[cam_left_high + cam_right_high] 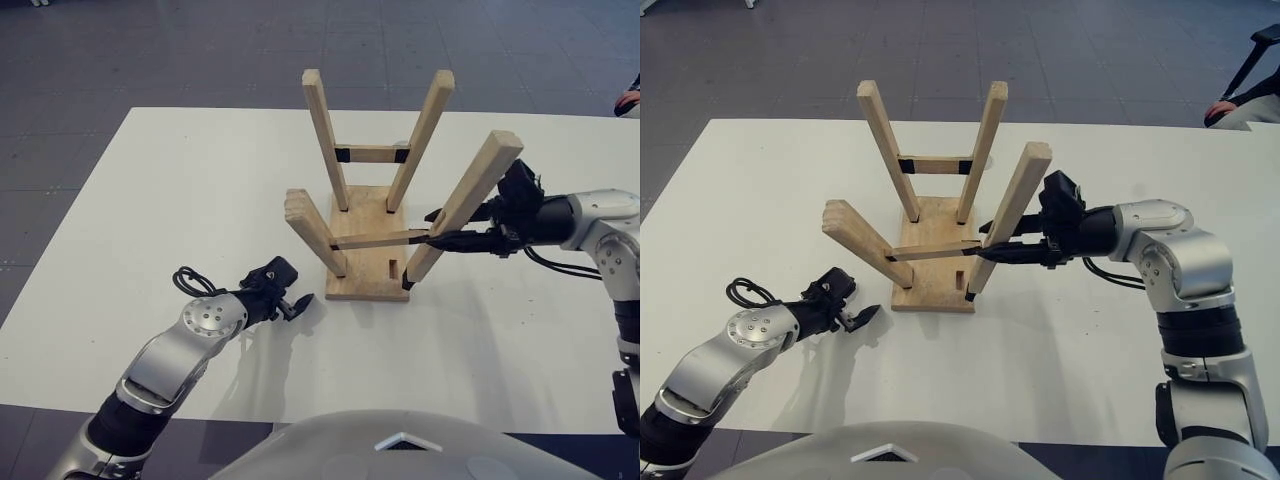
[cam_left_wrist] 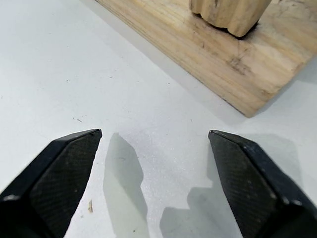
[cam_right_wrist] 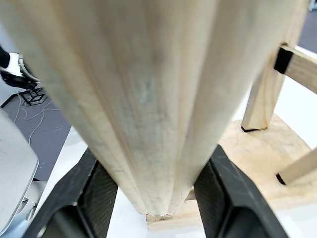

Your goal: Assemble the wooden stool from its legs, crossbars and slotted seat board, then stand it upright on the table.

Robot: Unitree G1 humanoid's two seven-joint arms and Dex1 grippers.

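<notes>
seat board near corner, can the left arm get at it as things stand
Probably yes: the open left tool is low beside the seat board, with only bare table between them.

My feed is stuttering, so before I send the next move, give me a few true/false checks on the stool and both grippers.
1. The seat board lies flat on the table with the legs pointing up. True.
2. The right gripper is shut on the near right leg. True.
3. The left gripper holds a crossbar. False: its fingers are open and empty, low over the table by the board's near left corner.
4. Both crossbars lie loose on the table. False: the far crossbar sits between the two far legs, and the near crossbar spans the near pair.
</notes>
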